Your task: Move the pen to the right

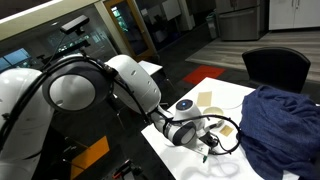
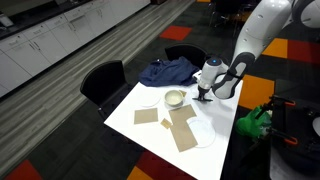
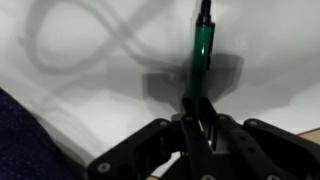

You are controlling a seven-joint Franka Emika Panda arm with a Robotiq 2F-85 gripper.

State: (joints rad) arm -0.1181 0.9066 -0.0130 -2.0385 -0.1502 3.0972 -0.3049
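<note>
Black fingers of the claw (image 3: 198, 110) fill the bottom of the wrist view, drawn nearly together with the pen (image 3: 203, 45) pinched between them. The claw is closed on one end of the pen, and the green shaft runs straight out past the fingertips, away from the camera. Gripping at the end rather than the middle leaves most of the length free, which looks workable for a short carry but would let the pen swing if the grip is light.

Beneath the shaft lies the white counter (image 3: 90, 70), with a soft dark shadow close under the pen. That shadow suggests the pen is low over the surface, though I cannot tell whether its far tip touches.

Further out, the blue cloth (image 3: 25, 140) edges in at the lower left corner of the wrist view. In an exterior view the claw (image 2: 203, 97) points down at the counter (image 2: 226, 128), beside a small bowl (image 2: 175, 98) and near the cloth (image 2: 168, 71); the pen is too thin to make out there. One tan cardboard piece lies close to the claw, others toward the near edge.

With the grasp apparently made, the sideways shift to the right is what remains.
</note>
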